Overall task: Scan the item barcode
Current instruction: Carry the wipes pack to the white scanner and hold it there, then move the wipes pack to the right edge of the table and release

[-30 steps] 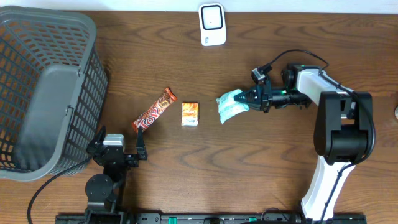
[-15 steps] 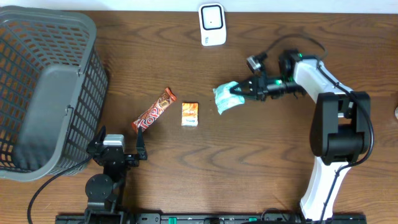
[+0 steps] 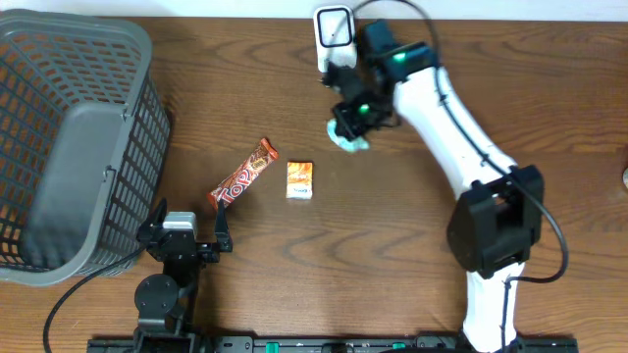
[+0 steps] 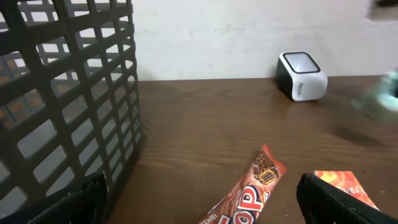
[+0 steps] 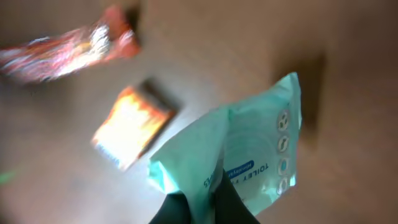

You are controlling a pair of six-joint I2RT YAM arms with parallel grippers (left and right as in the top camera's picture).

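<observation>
A brown wooden table (image 3: 392,265) carries everything. At its left end stands a big grey plastic basket (image 3: 147,127) with lattice walls. The white right arm (image 3: 442,98) reaches from the front right across to the far middle of the table. Its gripper (image 3: 351,123) is clenched on one edge of a teal wipes pouch (image 3: 345,141). The right wrist view shows the dark fingers (image 5: 233,202) pinching the pouch (image 5: 249,143) and holding it above the wood. The pouch hangs near the white scanner (image 3: 335,37), on the side toward the snacks, and is not touching it. The left gripper (image 3: 186,226) hovers well above the table at the front left beside the basket, its fingers (image 4: 339,202) spread wide and holding nothing. A red chocolate bar (image 3: 243,173) lies slanted just ahead of it. A small orange packet (image 3: 300,180) rests flat just to the right of the bar, apart from it.
</observation>
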